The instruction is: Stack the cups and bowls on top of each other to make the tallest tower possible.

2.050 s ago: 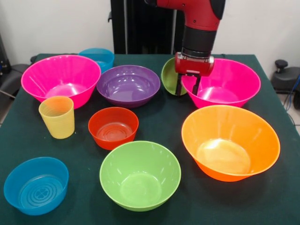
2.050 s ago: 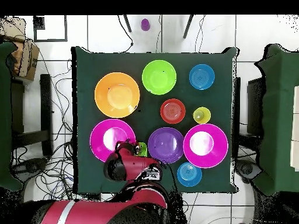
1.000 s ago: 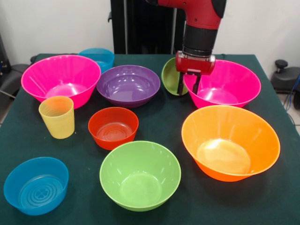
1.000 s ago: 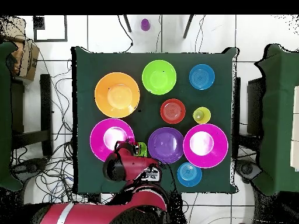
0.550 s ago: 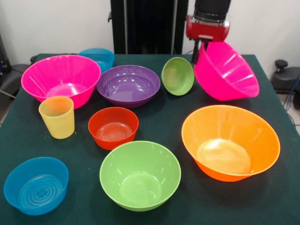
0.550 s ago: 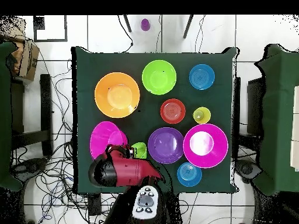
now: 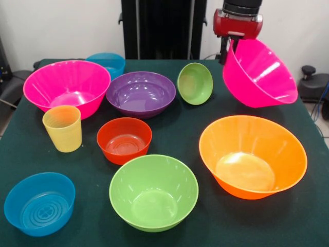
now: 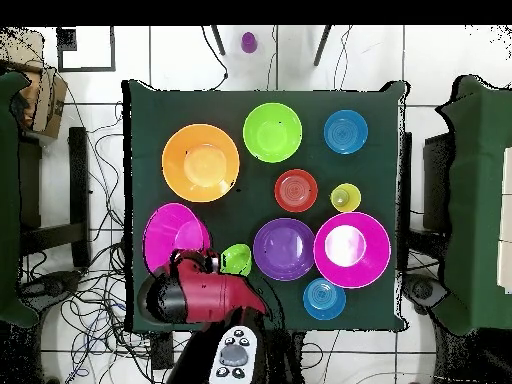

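Observation:
My gripper (image 7: 229, 53) is shut on the rim of a big pink bowl (image 7: 259, 74) and holds it tilted above the table's far right. In the overhead view the arm hides the gripper; the held pink bowl (image 8: 172, 235) shows beside it. A small lime green bowl (image 7: 195, 83) stands on its edge just left of the held bowl. The yellow cup (image 7: 62, 127) stands at the left, also seen in the overhead view (image 8: 346, 197). The big orange bowl (image 7: 252, 154) sits in front of the held bowl. No bowls are nested.
On the table stand the other pink bowl (image 7: 67, 85), a purple bowl (image 7: 140, 92), a red-orange bowl (image 7: 124, 139), a larger lime green bowl (image 7: 153, 190), and blue bowls at the back (image 7: 107, 62) and front left (image 7: 40, 201).
The gripper has risen with the pink bowl, lifting it off the table and tilting it to the right. The small lime green bowl now shows in full.

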{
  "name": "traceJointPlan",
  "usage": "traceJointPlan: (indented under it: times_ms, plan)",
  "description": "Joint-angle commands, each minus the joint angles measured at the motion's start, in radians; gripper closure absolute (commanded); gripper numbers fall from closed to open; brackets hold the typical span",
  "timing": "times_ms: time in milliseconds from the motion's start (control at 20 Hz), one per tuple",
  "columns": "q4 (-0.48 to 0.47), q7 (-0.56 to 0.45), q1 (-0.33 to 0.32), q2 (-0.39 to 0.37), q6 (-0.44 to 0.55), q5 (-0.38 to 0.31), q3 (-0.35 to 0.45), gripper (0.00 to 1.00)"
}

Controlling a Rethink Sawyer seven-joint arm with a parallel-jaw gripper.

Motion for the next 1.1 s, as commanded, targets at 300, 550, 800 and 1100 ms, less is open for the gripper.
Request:
traceJointPlan:
  times_ms: [300, 550, 800, 1100]
  plan:
    - [-0.022, 0.171, 0.009, -0.002, 0.117, 0.057, 0.035, 1.0]
    - [-0.045, 0.142, -0.006, -0.126, 0.307, 0.062, 0.025, 1.0]
    - [-0.058, 0.121, -0.019, -0.328, 0.57, 0.067, 0.011, 1.0]
    - [-0.139, 0.134, -0.01, -0.459, 0.794, 0.045, -0.052, 1.0]
